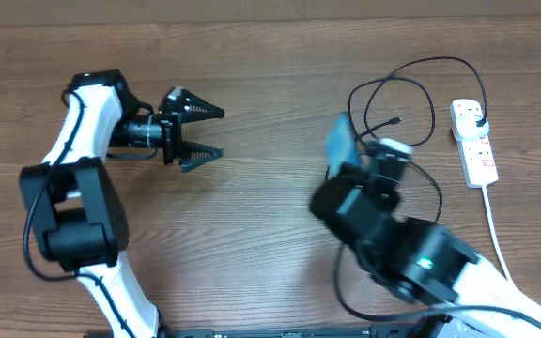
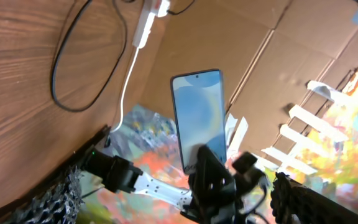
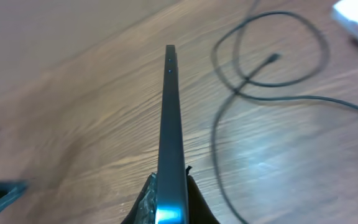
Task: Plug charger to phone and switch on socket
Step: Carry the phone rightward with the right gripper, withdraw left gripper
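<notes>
Slim blue-screened smartphone (image 3: 169, 124) is standing edge-up, right gripper (image 3: 169, 202) pinching its lower end | left gripper (image 1: 201, 131) is hanging spread, empty | step: presenting phone for plugging | next: fetching thin black charger cable (image 1: 397, 120) tip, lying beyond right gripper on wooden tabletop (image 1: 270, 235)

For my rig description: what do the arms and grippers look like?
The left arm and right arm have white links and bulky black joints. A black cable runs along the left one. The left gripper is black, with two pointed fingers. A green light glows on the right arm.
</notes>
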